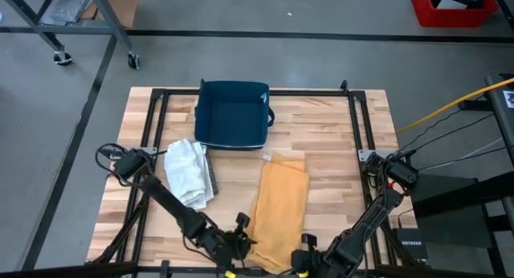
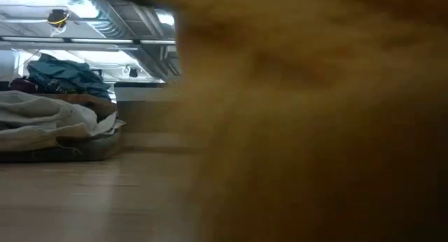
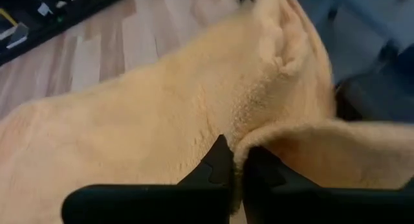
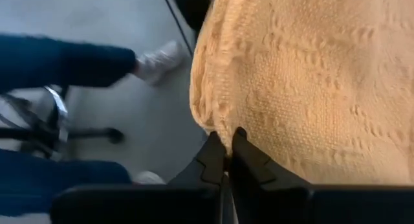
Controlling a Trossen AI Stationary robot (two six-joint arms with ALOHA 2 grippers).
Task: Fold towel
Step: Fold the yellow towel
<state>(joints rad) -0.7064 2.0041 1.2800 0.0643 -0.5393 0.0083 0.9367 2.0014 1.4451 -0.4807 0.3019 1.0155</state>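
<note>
Towel [image 1: 279, 210], yellow-orange, lies as a long strip on the wooden table [image 1: 337, 133], running from just in front of the blue bin [image 1: 232, 113] down to the table's near edge. It looks doubled lengthwise, narrow, with soft ripples along its length.

My left gripper [image 1: 241, 239] sits at the near left corner of the strip. Left wrist view: both my dark fingers [image 3: 217, 169] are pressed together with a fold of the cloth edge pinched between the tips, and the fabric bulges up just past them. Closed on the towel.

My right gripper [image 1: 303, 260] sits at the near right corner, close to the table's edge. Right wrist view: my fingers [image 4: 213, 162] meet tip to tip with the woven hem of the towel caught in the seam. Closed on the towel as well.

Low view: more than half filled by blurred orange cloth close to the lens; I cannot make out either gripper there.

Surroundings: a crumpled white cloth [image 1: 189, 172] lies on the table left of the towel, apart from it, near my left arm. The blue bin stands at the table's far middle, open side up. In the right wrist view, beyond the table edge, a person's dark-blue trouser legs [image 4: 61, 62] and a light shoe [image 4: 158, 61] show on the grey floor.
</note>
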